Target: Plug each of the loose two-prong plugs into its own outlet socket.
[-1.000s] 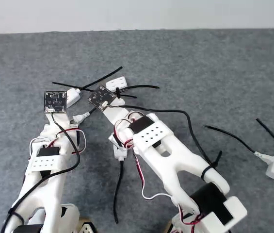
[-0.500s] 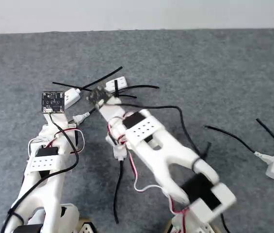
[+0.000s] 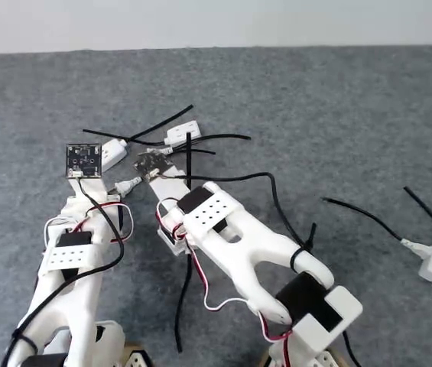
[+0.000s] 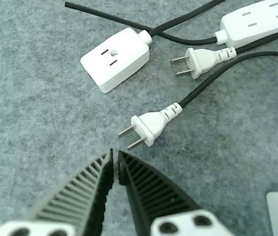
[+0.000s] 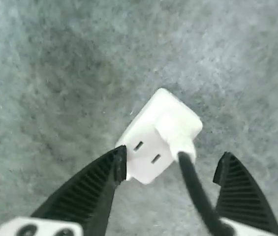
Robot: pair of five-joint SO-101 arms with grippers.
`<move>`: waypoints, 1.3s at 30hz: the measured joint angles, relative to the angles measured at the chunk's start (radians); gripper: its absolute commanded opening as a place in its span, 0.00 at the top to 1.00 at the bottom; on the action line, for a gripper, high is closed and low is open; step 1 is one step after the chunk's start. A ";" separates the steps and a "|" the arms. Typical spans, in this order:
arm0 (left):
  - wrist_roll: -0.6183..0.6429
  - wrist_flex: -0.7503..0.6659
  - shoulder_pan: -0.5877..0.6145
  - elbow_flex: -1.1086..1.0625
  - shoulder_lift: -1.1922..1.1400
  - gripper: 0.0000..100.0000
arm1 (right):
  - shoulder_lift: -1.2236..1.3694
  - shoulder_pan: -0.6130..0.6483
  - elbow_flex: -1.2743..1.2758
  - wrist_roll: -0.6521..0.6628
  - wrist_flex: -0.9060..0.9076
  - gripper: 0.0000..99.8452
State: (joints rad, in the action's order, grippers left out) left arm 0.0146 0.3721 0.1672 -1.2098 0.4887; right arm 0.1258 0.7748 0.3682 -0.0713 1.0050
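Right hand [image 5: 170, 160] nearer the robot, wide astride outlet socket [image 5: 151, 132].

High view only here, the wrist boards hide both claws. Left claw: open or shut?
Observer: Shut and empty. The left claw sits just short of the prongs of a white plug, not touching it.
Operator: And the right claw?
Observer: Open. The right claw straddles a white outlet socket lying on the carpet, not clamped on it.
Operator: Anything plugged into that socket?
Observer: Yes, a white plug. Its other two slots are bare; a black cord runs from its end.
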 measured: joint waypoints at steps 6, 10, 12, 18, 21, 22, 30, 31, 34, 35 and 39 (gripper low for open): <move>0.000 0.000 0.015 0.000 0.000 0.99 | 0.003 0.011 0.002 -0.103 -0.083 0.71; 0.000 0.000 0.015 0.000 0.000 0.99 | 0.003 0.032 0.043 -0.107 -0.137 0.83; 0.000 0.000 0.015 0.000 0.000 0.99 | 0.003 0.025 0.043 -0.107 -0.143 0.90; 0.000 0.000 0.015 0.000 0.000 0.99 | 0.049 -0.008 0.018 -0.068 -0.129 0.92; 0.000 0.000 0.015 0.000 0.000 0.99 | 0.095 -0.028 -0.057 -0.029 -0.052 0.92; 0.000 0.000 0.015 0.000 0.000 0.99 | 0.114 -0.031 -0.086 -0.018 -0.025 0.92; 0.000 0.000 0.015 0.000 0.000 0.99 | 0.198 -0.044 -0.216 0.023 0.097 0.99; 0.000 0.000 0.015 0.000 0.000 0.99 | 0.198 -0.048 -0.216 0.023 0.098 0.99; 0.000 0.000 0.015 0.000 0.000 0.99 | 0.172 -0.060 -0.209 0.025 0.106 0.99; 0.000 0.000 0.015 0.000 0.000 0.99 | 0.149 -0.069 -0.187 0.025 0.118 0.99; 0.000 0.000 0.015 0.000 0.000 0.99 | 0.014 -0.150 -0.121 0.049 0.155 0.99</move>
State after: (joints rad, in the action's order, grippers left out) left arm 0.0146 0.3721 0.1826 -1.2098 0.4887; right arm 0.1396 0.6245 0.2470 -0.0222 1.1600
